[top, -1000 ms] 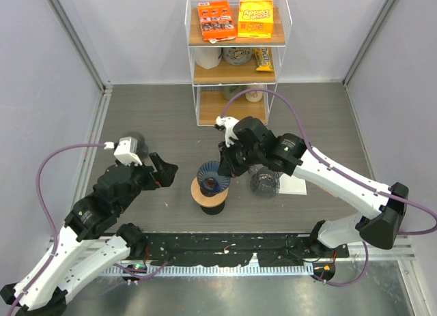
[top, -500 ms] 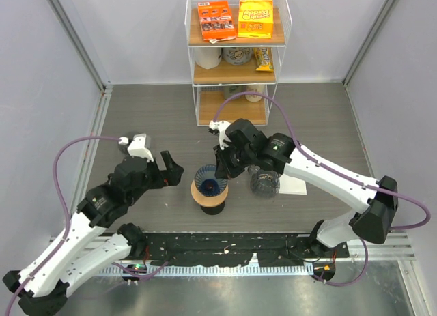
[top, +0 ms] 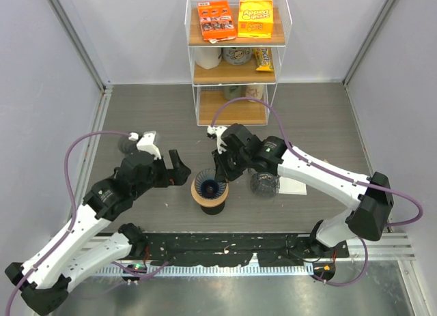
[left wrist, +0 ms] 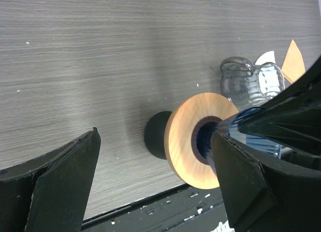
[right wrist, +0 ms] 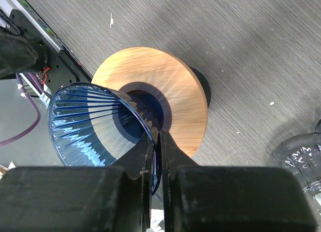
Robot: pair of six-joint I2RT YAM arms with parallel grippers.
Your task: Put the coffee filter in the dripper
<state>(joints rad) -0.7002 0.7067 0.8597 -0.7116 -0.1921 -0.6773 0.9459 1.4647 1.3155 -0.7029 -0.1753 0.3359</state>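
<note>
A blue ribbed glass dripper (top: 209,185) is over the hole of a round wooden stand (top: 202,199) on a black base. My right gripper (top: 220,171) is shut on the dripper's rim (right wrist: 95,127), one finger inside the cone and one outside, above the wooden ring (right wrist: 173,86). My left gripper (top: 181,171) is open and empty just left of the stand; in the left wrist view its gap (left wrist: 155,137) frames the wooden ring (left wrist: 188,137). A flat white paper (top: 295,185), likely the filter, lies on the table beside the glass jug. Nothing is inside the dripper.
A clear glass jug (top: 264,183) stands right of the stand, under the right arm. A white wire shelf (top: 235,56) with snack boxes and cups stands at the back. A black rail (top: 225,251) runs along the near edge.
My left arm has reached right, bringing its open gripper close to the stand. My right gripper has moved down with the dripper, setting it down toward the ring.
</note>
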